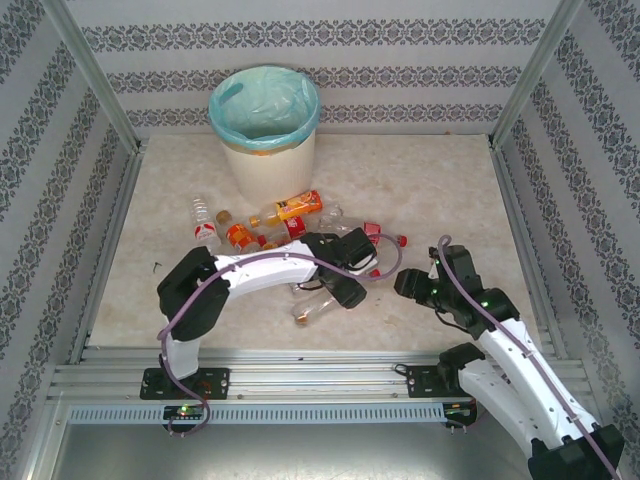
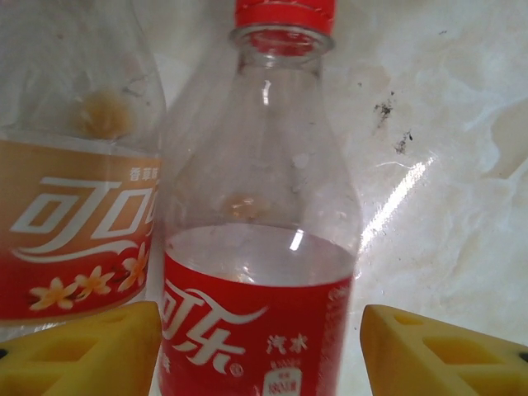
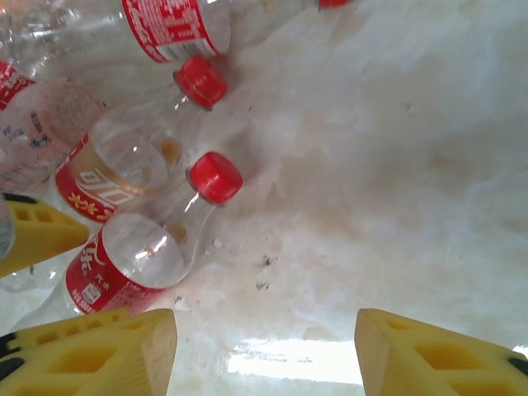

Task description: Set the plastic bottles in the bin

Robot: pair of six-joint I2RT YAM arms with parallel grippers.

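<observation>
Around: patterned walls [image 1: 330, 35] ring the pale table [image 1: 430, 190]; left arm [image 1: 260, 268] covers part of the pile.
Count: one bin [image 1: 268, 165], upper centre; plastic bottles [image 1: 298, 206] heaped mid-frame below it, number unclear.
Look: clear, red caps, red or orange labels.
Left gripper [image 2: 260, 312]: jaws spread astride a red-labelled bottle [image 2: 256, 247].
Right gripper [image 3: 264, 318]: jaws spread over bare table.

We see a pale marbled table [image 1: 430, 190]. The cream bin [image 1: 268, 160] with its teal liner stands upright on it at the far side. Just in front of the bin the bottles [image 1: 298, 206] lie scattered on their sides, several touching, a few farther from the bin.
</observation>
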